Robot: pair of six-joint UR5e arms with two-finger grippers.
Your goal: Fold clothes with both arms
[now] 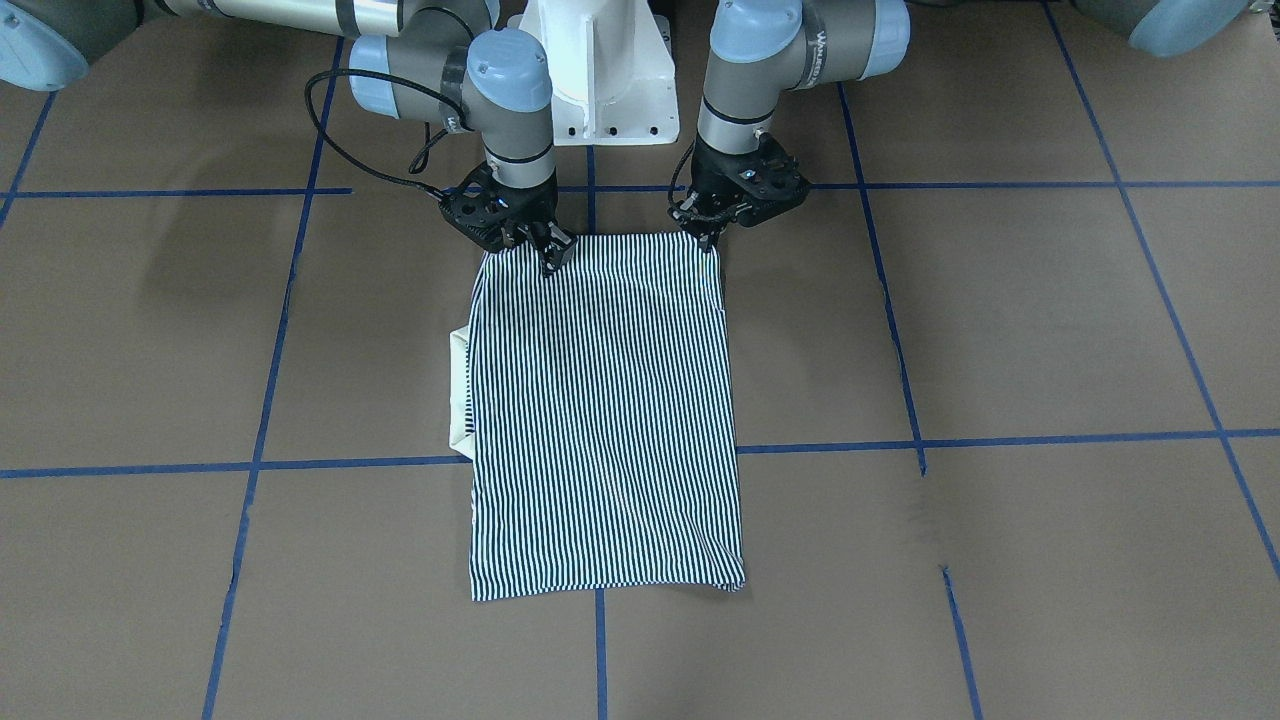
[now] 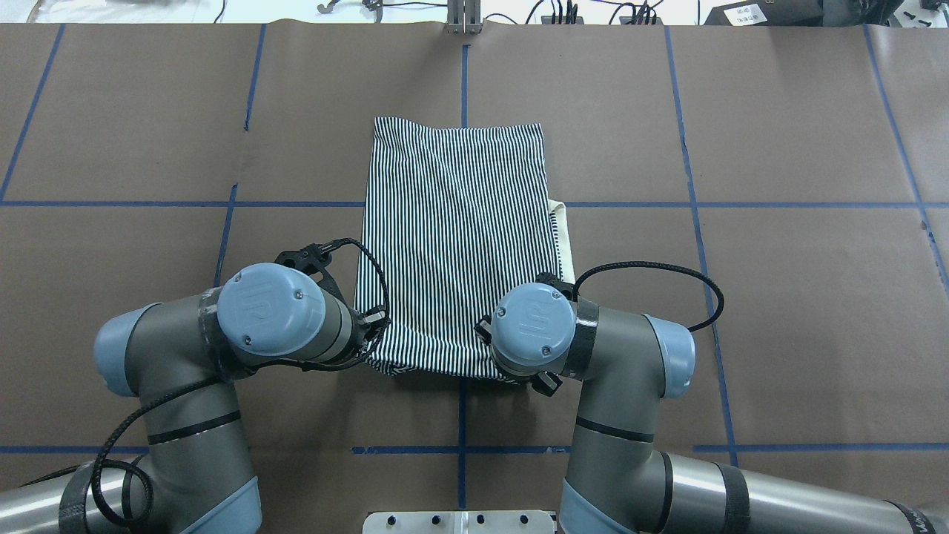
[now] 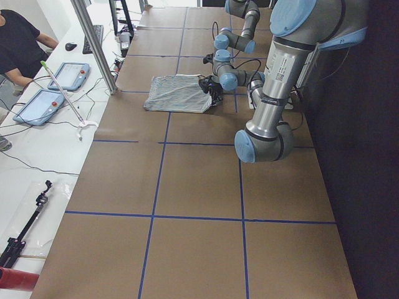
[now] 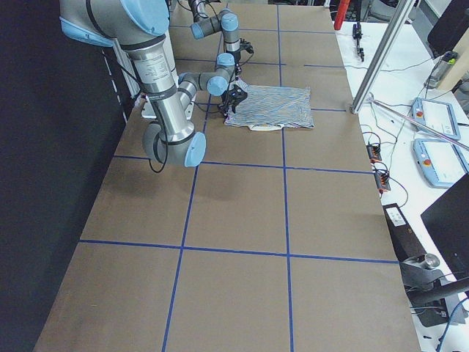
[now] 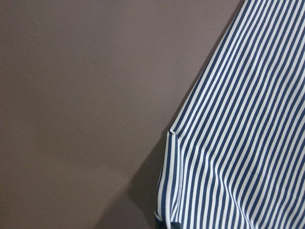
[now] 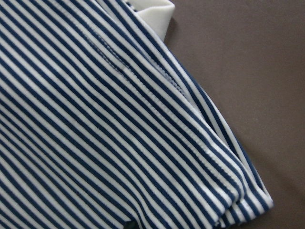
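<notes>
Striped polo shirt (image 1: 605, 420) lies folded centre-frame; right gripper (image 1: 548, 250) is still closing over its upper-left corner, left gripper (image 1: 712, 238) pinches its upper-right, jaws closed on cloth.

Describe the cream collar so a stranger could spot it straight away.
On the brown table lies one folded striped shirt. The collar is the plain cream strip poking from its long edge on the robot's right, the only unstriped cloth.

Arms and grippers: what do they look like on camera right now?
Both the left arm and right arm are grey metal tubes with light blue round joint caps bearing a UR logo. A black braided cable loops along each. The left gripper and right gripper are black, with two fingers.
</notes>
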